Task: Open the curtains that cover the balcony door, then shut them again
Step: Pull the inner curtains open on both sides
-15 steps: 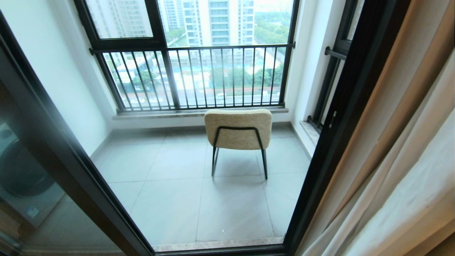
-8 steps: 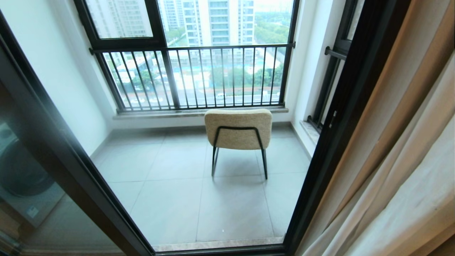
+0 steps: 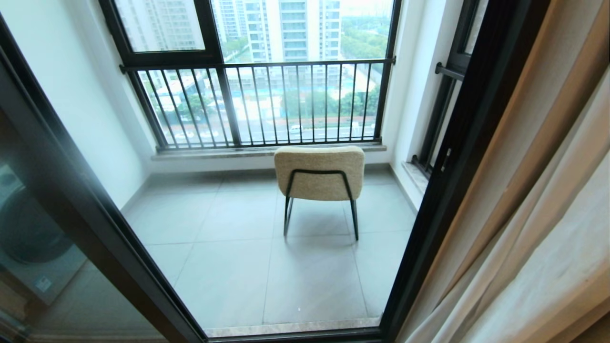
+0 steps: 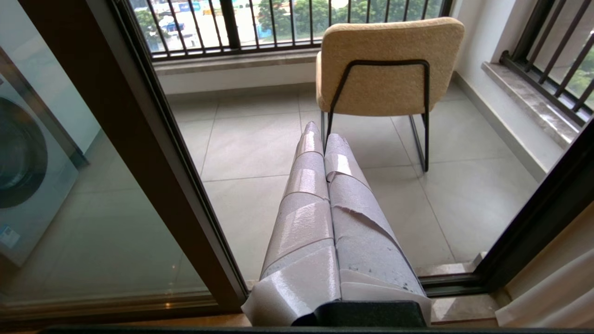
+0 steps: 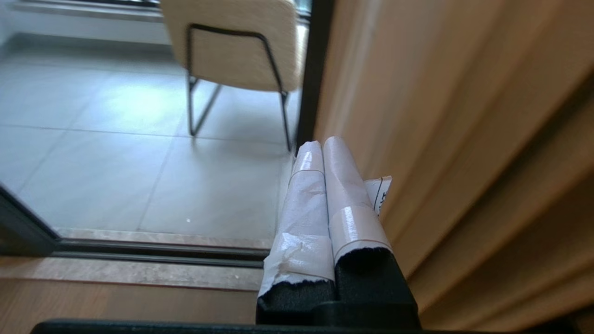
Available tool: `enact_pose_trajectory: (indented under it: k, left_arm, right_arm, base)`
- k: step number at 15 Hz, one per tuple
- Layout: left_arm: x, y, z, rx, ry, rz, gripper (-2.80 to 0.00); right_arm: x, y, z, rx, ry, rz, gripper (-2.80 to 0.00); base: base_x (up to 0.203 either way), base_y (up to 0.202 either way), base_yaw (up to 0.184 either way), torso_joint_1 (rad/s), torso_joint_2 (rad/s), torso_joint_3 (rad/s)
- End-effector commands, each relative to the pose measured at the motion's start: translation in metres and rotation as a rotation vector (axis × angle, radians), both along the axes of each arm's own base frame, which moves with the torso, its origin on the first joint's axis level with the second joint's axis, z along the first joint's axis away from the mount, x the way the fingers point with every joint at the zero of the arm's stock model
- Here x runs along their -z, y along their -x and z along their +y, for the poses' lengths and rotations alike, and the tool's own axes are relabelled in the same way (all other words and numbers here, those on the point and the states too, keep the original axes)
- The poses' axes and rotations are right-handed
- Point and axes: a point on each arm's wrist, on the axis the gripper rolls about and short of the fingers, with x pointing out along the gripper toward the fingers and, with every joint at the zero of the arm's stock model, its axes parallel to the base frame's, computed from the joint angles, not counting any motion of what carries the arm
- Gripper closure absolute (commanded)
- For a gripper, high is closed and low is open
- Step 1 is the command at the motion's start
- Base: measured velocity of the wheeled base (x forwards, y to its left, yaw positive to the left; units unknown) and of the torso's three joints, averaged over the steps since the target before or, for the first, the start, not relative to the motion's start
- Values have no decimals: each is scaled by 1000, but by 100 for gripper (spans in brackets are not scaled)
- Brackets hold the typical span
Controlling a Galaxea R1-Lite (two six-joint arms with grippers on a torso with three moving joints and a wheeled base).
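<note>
The door [image 3: 457, 157] takes most of what I see in the head view: a dark frame around an open doorway, with a glass panel on my left where a washing machine [image 3: 28, 238] shows behind it. Through the doorway I see the grey tile floor [image 3: 238, 267] of the balcony and, at the far wall, a railing window [image 3: 257, 102] with black bars. The curtains [image 3: 548, 267] are gathered at my right side, next to the right post of the door frame, so the doorway is uncovered; the pale folds hang in front and the tan drapes [image 3: 548, 109] are just beside them, toward the door frame. One chair [image 3: 319, 172] stands on the tiles with its beige back turned to me, near the window and well apart from the door. My left gripper [image 4: 322, 139] points toward the balcony; its two taped fingers are pressed together and hold nothing. My right gripper [image 5: 322, 150] is low, just beside the tan drapes, near the bottom track of the door; its fingers are also closed on each other, with no fabric between them. I cannot tell if its side touches the drapes.
</note>
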Motion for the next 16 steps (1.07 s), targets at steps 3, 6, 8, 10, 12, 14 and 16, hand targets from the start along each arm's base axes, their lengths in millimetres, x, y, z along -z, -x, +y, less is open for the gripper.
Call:
enact_pose_trajectory:
  k: [3,6,8,10,12,14,16]
  left_arm:
    - [0,0,0,0,0,0,0]
    - [0,0,0,0,0,0,0]
    - [0,0,0,0,0,0,0]
    - [0,0,0,0,0,0,0]
    - [0,0,0,0,0,0,0]
    - [0,0,0,0,0,-1,0]
    - [0,0,0,0,0,0,0]
  right_arm:
    - [2,2,-1,31,-13,-72,0]
    - [2,2,-1,27,-11,-72,0]
    - [2,2,0,-5,-1,-70,0]
    - [2,2,0,-5,22,-78,0]
    - [-5,3,1,-32,58,-107,0]
    - [-23,4,2,-79,61,-119,0]
    - [-43,-4,2,-96,63,-115,0]
  base:
    - [0,0,0,0,0,0]
    - [0,0,0,0,0,0]
    - [0,0,0,0,0,0]
    - [0,0,0,0,0,0]
    - [0,0,0,0,0,0]
    - [0,0,0,0,0,0]
    - [0,0,0,0,0,0]
